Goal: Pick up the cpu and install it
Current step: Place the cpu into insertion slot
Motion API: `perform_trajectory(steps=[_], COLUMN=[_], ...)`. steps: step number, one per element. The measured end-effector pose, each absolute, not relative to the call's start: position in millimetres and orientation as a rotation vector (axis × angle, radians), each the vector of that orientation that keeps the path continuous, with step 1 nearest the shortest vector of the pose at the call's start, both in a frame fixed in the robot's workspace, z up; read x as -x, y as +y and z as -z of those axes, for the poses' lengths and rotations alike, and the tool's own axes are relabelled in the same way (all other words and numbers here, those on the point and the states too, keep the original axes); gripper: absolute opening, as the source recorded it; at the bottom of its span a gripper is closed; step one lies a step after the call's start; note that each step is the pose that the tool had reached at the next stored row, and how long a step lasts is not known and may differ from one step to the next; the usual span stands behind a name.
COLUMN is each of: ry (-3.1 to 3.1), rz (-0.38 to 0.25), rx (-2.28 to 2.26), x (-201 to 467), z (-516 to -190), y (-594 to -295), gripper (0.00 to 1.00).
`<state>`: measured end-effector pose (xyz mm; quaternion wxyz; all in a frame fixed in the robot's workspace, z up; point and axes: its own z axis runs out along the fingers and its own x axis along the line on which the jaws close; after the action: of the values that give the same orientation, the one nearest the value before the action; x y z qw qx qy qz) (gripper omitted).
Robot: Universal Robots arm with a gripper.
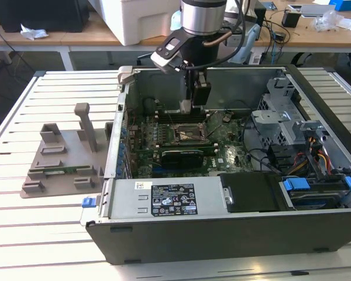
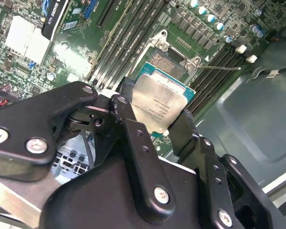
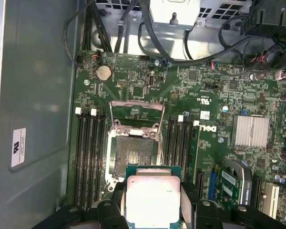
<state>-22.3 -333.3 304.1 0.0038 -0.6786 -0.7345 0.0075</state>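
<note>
an open computer case sits on a white slatted table, a grey holder tray beside it at the exterior view's left. its green motherboard carries a silver heatsink.

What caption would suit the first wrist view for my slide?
The gripper holds the cpu close to the open socket on the motherboard.

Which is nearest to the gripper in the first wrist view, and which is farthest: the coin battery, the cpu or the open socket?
1. cpu, clamped in the gripper.
2. open socket, just beyond the cpu.
3. coin battery, past the socket's far side.
</note>
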Motion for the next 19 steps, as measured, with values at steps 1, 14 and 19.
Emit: perform_trajectory(steps=[1,14,19], ry=[-2.302,-2.302,-2.302], rz=[-0.024,-0.024,-0.024], rx=[2.127,2.127,2.127], x=[22,22,22], z=[-303,-291,-287], y=[-333,-333,-333], gripper=[0.55,0.55,0.55])
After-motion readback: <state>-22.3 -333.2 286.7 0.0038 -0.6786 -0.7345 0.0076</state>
